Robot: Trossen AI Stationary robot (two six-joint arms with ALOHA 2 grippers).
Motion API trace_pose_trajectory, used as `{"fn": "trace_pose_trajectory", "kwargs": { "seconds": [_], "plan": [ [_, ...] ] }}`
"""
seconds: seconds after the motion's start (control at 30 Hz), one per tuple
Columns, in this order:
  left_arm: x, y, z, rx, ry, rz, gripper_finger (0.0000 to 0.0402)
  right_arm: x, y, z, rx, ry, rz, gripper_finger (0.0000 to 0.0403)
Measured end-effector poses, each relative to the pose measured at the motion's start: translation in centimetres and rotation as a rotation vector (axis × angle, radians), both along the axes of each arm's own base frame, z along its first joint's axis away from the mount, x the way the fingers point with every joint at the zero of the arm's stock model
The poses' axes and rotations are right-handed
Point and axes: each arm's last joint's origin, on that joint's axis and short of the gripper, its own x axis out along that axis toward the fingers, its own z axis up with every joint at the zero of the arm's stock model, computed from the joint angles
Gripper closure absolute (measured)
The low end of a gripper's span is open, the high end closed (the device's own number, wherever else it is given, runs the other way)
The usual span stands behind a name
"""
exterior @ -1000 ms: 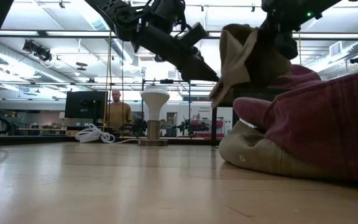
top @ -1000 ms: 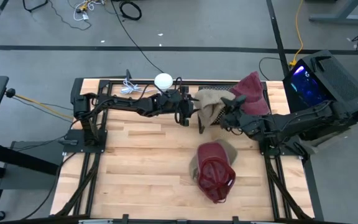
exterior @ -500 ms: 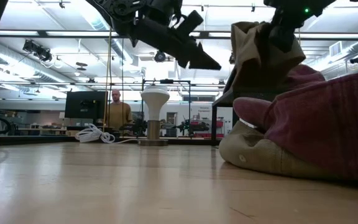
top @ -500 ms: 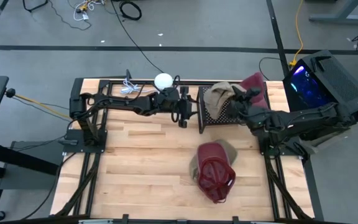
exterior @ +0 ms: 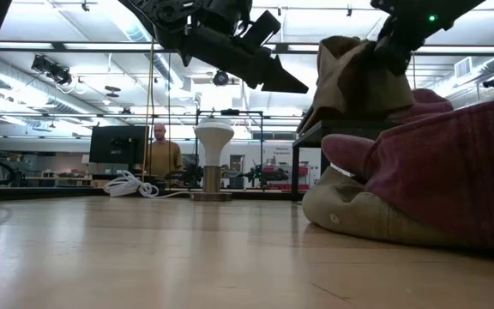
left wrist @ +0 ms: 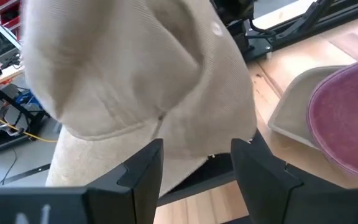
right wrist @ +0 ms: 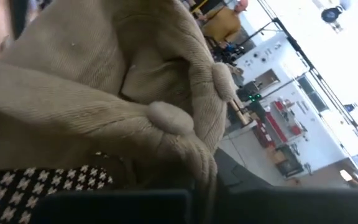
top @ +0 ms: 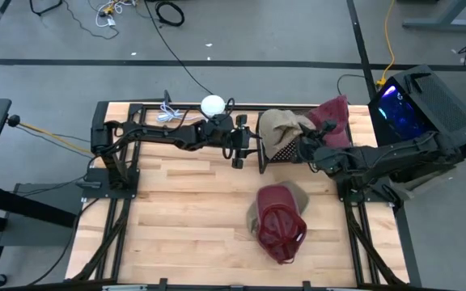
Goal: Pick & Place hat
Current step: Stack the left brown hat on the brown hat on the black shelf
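A tan corduroy hat hangs over a black mesh basket at the table's far middle. Its lower edge reaches the basket's rim. My right gripper is shut on the hat from the right. My left gripper is open just left of the basket. In the left wrist view its fingers stand on either side of the hat without touching it. A maroon cap with a tan brim lies on the near table. Another maroon hat lies at the far right. My right gripper holds the tan hat by its upper right part, coming from above and from the table's right. The bunched cloth hides the fingers, so I cannot tell how many layers they have. The hat hangs below it, slack, onto the basket.
A white round-topped stand and a coiled white cable sit at the far edge, left of the basket. The maroon cap fills the near right of the low view. A person stands in the room behind. Bare wood lies near left.
My left gripper has let go of the tan hat and drawn back a little toward the table's left. My right gripper has carried the hat toward the far right, over the basket, and then lowered it. The hat no longer stretches between the arms.
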Motion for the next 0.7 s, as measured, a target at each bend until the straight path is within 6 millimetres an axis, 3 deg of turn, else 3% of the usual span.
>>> {"fn": "trace_pose_trajectory", "kwargs": {
  "seconds": [0.33,0.7],
  "plan": [
    [0.0,0.0,0.0,-0.003,-0.001,0.001,0.0207,-0.7,0.7,-1.3,0.121,-0.037,0.020,0.0323],
    [0.0,0.0,0.0,-0.036,-0.004,0.012,0.0207,-0.7,1.2,-2.0,0.290,-0.040,0.148,0.0166]
  ]
}}
